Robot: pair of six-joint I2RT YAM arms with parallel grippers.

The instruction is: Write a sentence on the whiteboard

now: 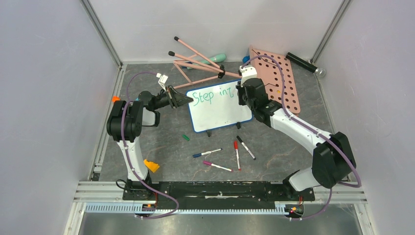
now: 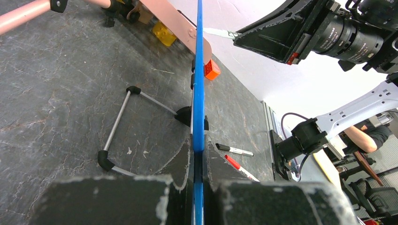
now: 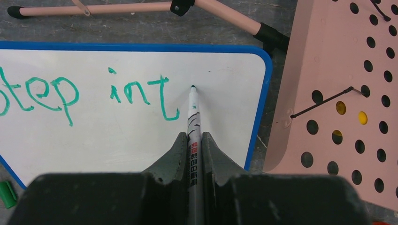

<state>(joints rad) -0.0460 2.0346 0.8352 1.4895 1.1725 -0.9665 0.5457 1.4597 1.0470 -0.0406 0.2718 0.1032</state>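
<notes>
Loose felt pens [image 1: 237,154] are lying nearest the arms. Beyond them the blue-framed white whiteboard [image 1: 220,115] is standing mid-table, the left gripper [image 2: 198,154] pinching its left edge tight. The right gripper [image 3: 192,140] is clamping a green-tipped marker [image 3: 193,110] whose tip is touching the board just right of the green handwritten "Step int" [image 1: 211,96], and a pink perforated board [image 1: 276,83] is lying farther right.
</notes>
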